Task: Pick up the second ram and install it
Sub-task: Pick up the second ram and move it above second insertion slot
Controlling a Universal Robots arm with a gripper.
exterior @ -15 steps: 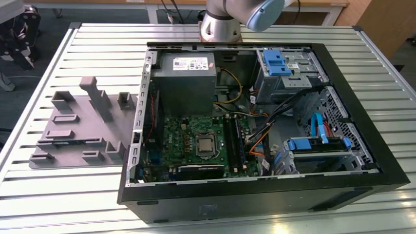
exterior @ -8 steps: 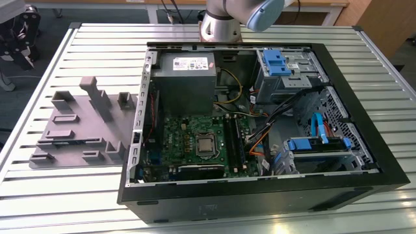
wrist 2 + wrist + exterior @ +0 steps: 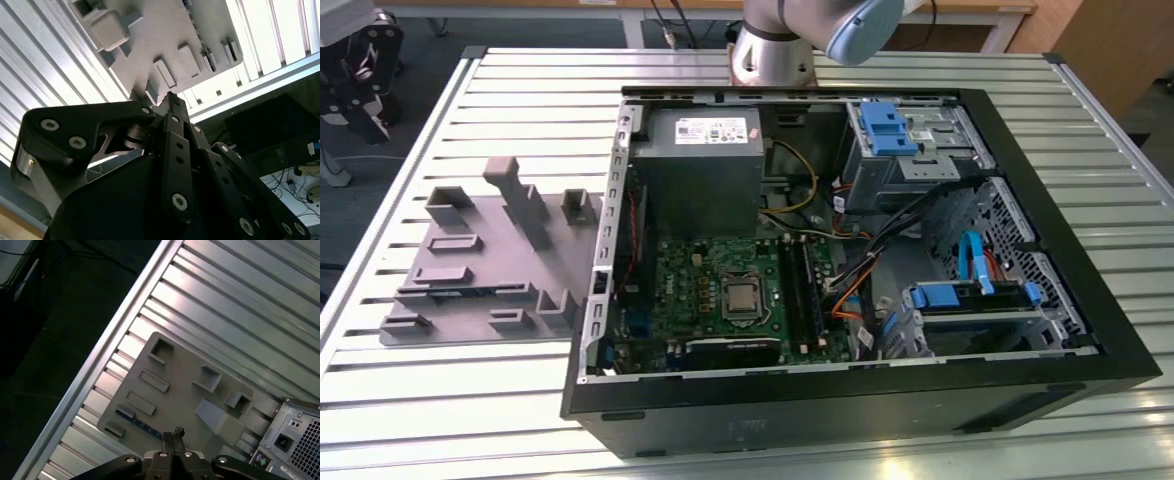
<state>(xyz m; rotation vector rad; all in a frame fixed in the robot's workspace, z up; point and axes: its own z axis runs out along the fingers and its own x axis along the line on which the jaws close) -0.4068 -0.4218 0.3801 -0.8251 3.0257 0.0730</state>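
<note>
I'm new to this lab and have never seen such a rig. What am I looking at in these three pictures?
This is one robot arm standing at the edge of a slatted metal table. The exterior view comes from a camera off the arm, looking down on the table. Both wrist views come from cameras riding on the arm, looking past its black gripper. On the table are an open computer case with a green motherboard inside, and beside it a grey holder tray. In the first wrist view a thin dark memory stick, the second ram, lies in that tray. The gripper hangs above the tray, shut and holding nothing.
</note>
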